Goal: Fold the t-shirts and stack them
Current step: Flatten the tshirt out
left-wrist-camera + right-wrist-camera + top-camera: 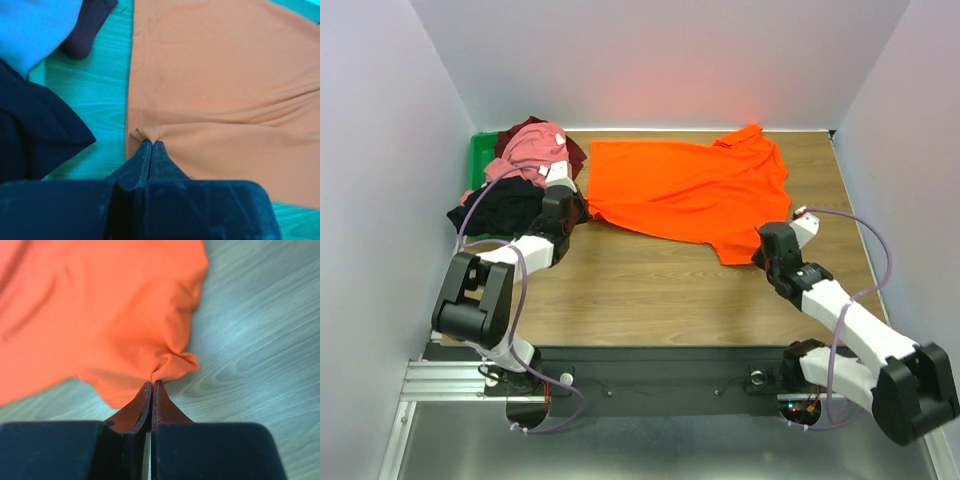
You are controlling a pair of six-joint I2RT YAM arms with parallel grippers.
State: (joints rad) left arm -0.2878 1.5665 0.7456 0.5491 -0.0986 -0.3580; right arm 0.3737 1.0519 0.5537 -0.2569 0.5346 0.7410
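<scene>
Shirts (520, 170), pink, maroon and black, lie heaped just left of the left gripper (151, 145), which pinches a fold at the orange shirt (690, 185) edge. The cloth spreads ahead of both tools. The right gripper (151, 384) is clamped on its near-right corner.

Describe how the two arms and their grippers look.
The left arm and right arm have white links with black joints. A lilac cable loops along each. The left gripper and right gripper share blocky black bodies and dark tapering fingers.
</scene>
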